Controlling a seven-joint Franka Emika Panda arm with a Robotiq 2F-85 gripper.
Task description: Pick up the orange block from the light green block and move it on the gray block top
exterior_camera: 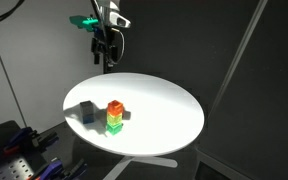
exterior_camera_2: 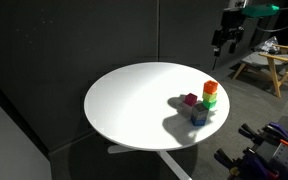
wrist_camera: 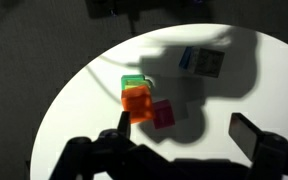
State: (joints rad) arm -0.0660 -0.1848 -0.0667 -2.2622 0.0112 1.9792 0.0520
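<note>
The orange block (exterior_camera: 115, 106) sits on top of the light green block (exterior_camera: 115, 119) in a small stack near the edge of the round white table (exterior_camera: 174, 110); the stack also shows in an exterior view (exterior_camera_2: 211, 88). In the wrist view the orange block (wrist_camera: 137, 102) hides most of the green under it (wrist_camera: 134, 82). The gray block (wrist_camera: 189, 58) lies in shadow on top of a blue block (wrist_camera: 212, 66). My gripper (wrist_camera: 184, 135) is open and empty, high above the stack.
A magenta block (wrist_camera: 162, 114) stands right beside the stack. A darker green block seems to be the stack's base (exterior_camera: 115, 128). Dark curtains surround the table. A wooden armchair (exterior_camera_2: 269, 65) and equipment stand off the table.
</note>
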